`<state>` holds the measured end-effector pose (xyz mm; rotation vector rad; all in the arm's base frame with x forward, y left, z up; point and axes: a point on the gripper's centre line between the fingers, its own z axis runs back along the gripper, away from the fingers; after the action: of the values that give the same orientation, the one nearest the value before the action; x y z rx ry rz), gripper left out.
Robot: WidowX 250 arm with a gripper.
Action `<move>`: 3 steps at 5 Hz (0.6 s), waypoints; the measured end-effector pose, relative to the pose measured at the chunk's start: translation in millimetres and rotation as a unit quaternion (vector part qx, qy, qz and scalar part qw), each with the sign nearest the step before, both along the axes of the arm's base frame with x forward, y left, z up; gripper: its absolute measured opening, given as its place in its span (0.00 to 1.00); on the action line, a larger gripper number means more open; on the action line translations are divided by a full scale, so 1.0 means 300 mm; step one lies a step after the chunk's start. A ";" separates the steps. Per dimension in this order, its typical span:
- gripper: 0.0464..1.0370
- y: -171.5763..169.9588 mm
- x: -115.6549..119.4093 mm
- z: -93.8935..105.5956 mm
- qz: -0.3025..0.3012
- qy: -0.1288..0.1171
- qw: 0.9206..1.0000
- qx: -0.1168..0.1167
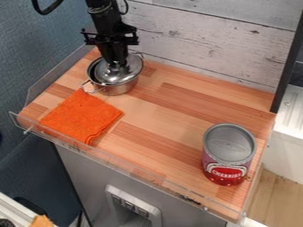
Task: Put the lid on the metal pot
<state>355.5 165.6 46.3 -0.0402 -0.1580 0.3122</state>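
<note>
Orange cloth, folded, flat at the left end of a striped wood worktop. Tin can upright near the right front corner; grey top, purple-and-red label. Clear plastic guard along the front and left edges. Behind: whitewashed plank wall, weathered, dark-knotted; black post at the right rear corner. Textured blue wall on the left. Below the worktop, grey cabinet front bearing a pale switch panel. Wood floor lower right.

The can's red label reads "CHERRIES".
</note>
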 end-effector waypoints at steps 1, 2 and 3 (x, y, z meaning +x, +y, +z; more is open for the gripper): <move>0.23 0.016 -0.006 0.002 0.006 -0.003 1.000 -0.005; 0.29 0.013 -0.008 0.000 0.001 -0.001 1.000 -0.008; 0.58 0.014 -0.007 0.003 -0.012 0.000 1.000 -0.009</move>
<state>353.3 169.9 47.1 -0.0607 -0.1551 0.2890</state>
